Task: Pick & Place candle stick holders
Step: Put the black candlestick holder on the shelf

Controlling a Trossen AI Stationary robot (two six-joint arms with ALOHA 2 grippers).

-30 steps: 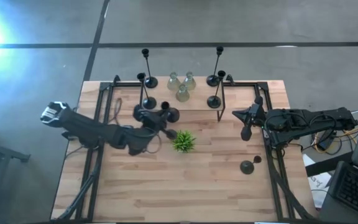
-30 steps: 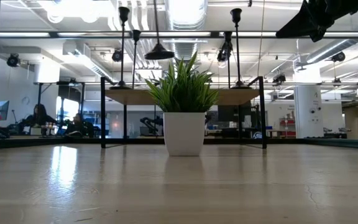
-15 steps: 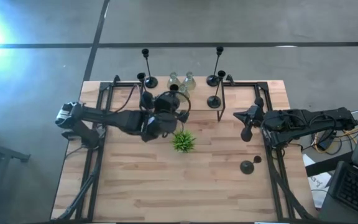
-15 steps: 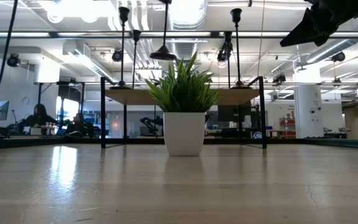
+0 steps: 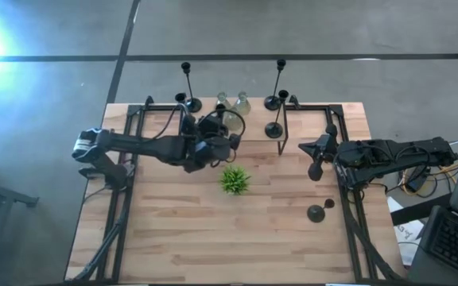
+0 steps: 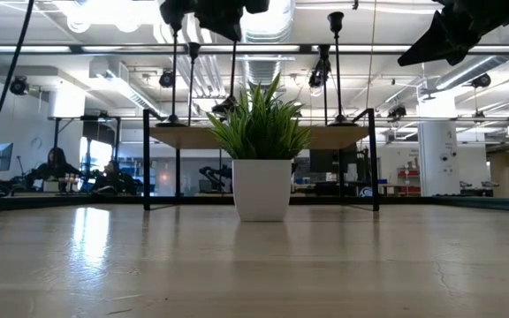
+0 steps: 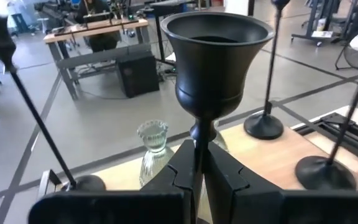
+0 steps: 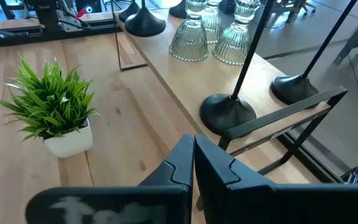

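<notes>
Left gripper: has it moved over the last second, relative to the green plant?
Yes. In the high view the left gripper, shut on a black candle stick holder, went from beside the plant toward the raised shelf behind it.

Matte black on the candle stick holder up close, black stems beyond it too. Clear ribbed glass on the glass holders. Spiky bright green on the plant, in a plain white pot. Pale wood planks across the desk, with a black frame.
</notes>
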